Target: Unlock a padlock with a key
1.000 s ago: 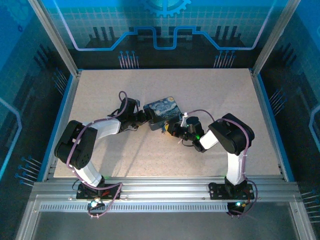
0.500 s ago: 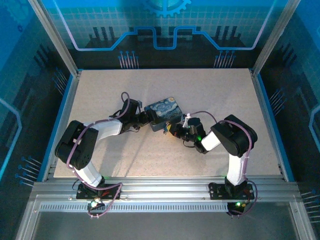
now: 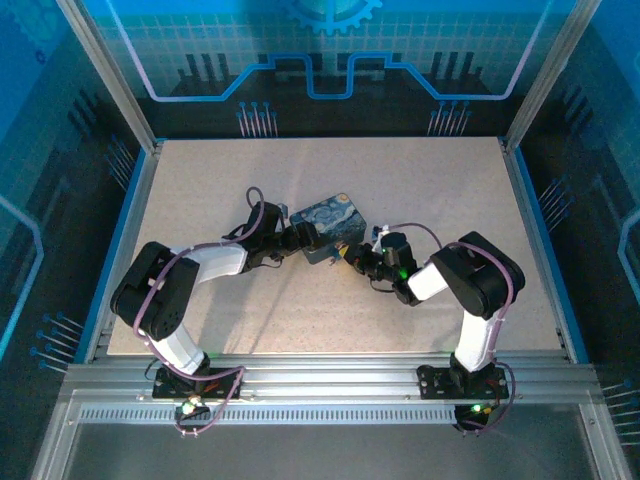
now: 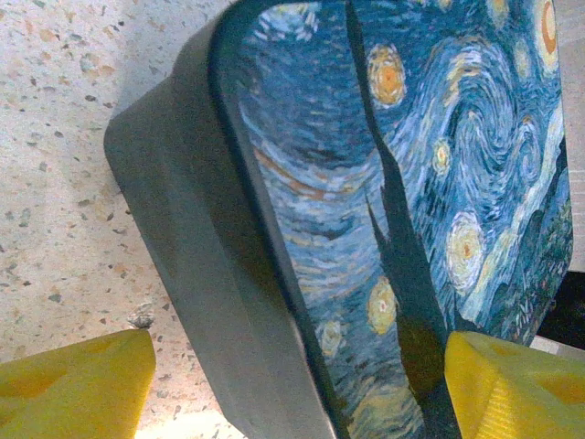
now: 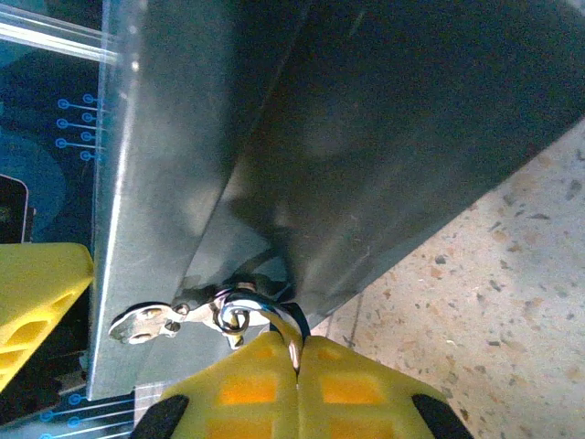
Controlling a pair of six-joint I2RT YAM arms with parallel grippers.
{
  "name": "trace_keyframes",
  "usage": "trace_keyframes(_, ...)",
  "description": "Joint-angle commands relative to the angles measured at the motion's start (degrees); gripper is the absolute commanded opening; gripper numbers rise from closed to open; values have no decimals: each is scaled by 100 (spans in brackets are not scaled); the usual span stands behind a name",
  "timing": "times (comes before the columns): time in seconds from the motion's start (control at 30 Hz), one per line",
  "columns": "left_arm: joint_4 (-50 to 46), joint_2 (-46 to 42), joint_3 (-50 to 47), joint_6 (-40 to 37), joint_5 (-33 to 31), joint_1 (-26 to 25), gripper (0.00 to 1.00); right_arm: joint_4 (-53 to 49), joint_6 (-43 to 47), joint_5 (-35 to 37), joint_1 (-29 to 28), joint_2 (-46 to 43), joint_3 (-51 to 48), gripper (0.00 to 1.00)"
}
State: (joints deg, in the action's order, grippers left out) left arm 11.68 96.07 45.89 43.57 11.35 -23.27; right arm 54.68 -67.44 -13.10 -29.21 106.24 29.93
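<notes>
Our right fingers [image 5: 274, 384] pinch shut on a thin wire ring, curving up and left from their tips toward a small flat metal tab, which lies lengthwise leftward against the tin [image 4: 411, 183]. Our left fingers [image 4: 78, 384] stand wide, straddling it.

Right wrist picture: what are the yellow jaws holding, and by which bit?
The right gripper is shut on a thin silvery wire ring, pinched at its lower right edge; a small flat silvery metal tab is linked to it.
</notes>
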Motion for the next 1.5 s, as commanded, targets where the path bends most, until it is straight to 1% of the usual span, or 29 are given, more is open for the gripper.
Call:
trace_keyframes(0.0, -343, 110, -203, -41, -168, -77, 83, -269, -238, -28, 119, -203, 17, 4)
trace_keyframes(0.27, -316, 72, -261, -59, -186, -88, 84, -392, -335, -24, 221, -380, 12, 4)
trace_keyframes(0.37, -312, 57, -253, -59, -173, -89, 85, -583, -301, -25, 256, -435, 30, 4)
trace_keyframes(0.47, -298, -2, -261, -75, -178, -90, 85, -531, -344, 1, 285, -439, -28, 4)
trace_keyframes(0.73, -360, -91, -249, -146, -213, -90, 86, -681, -374, -159, 424, -477, 12, 4)
trace_keyframes(0.83, -338, -54, -247, -155, -216, -115, 86, -1205, -204, -254, 450, -556, 168, 4)
trace_keyframes(1.07, -679, -10, -52, -411, -560, -372, 86, -2673, 201, -102, 496, -890, 588, 4)
trace_keyframes(1.33, -1038, -18, 101, -733, -1030, -627, 86, -3399, 375, -160, 643, -956, 843, 4)
trace_keyframes(1.47, -1028, 23, 74, -782, -1080, -677, 86, -3534, 446, -156, 687, -1002, 917, 4)
